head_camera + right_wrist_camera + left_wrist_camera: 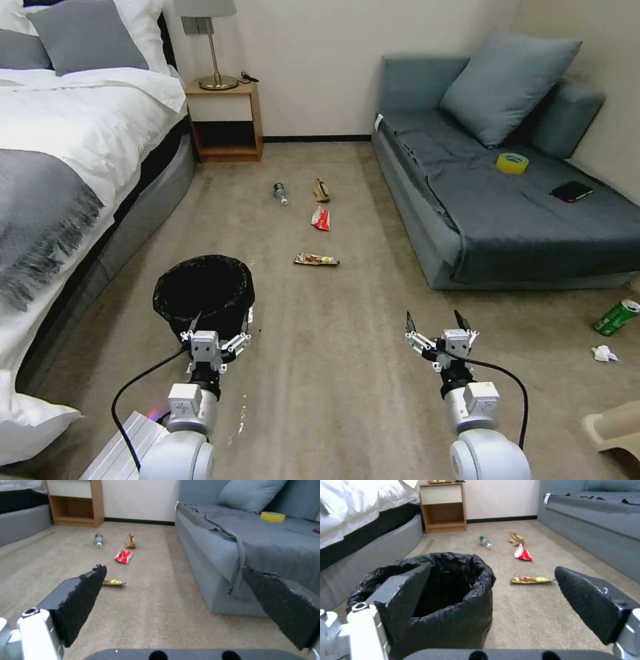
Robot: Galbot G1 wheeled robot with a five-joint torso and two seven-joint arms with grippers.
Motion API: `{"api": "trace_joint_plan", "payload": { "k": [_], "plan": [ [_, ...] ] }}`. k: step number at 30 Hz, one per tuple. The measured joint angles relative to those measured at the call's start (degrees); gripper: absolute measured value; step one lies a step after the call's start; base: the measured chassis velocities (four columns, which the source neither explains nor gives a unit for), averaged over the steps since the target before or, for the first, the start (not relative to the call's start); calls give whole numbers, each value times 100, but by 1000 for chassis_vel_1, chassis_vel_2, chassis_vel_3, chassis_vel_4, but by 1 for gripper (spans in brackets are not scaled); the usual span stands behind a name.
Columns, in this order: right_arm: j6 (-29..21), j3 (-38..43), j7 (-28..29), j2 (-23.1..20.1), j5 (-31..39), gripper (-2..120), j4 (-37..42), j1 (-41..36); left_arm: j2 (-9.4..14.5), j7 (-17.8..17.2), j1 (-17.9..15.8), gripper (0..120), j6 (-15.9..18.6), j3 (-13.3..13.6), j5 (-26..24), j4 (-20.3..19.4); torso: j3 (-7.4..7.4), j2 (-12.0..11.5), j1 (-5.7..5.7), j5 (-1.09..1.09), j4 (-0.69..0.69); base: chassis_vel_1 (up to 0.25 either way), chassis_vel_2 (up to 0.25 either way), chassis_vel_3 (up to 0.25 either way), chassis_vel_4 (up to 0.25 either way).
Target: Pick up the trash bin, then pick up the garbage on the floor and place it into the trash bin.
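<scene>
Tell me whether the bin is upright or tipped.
Upright. The bin stands on the carpet with its bag-lined mouth facing up; the left gripper, open, has one finger over its rim.

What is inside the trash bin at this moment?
Inside the trash bin only the black bag lining shows. The left gripper is open, with one finger over the rim. The bottom is dark and partly hidden, so I cannot tell if anything lies there.
</scene>
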Motion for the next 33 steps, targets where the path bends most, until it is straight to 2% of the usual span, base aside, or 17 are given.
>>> {"api": "trace_joint_plan", "payload": {
  "k": [33],
  "plan": [
    [0, 0, 0, 0, 0, 100, 0, 0, 0, 0, 0, 100, 0, 0, 0, 0, 0, 0, 0, 0, 0, 0, 0, 0, 0]
  ]
}}
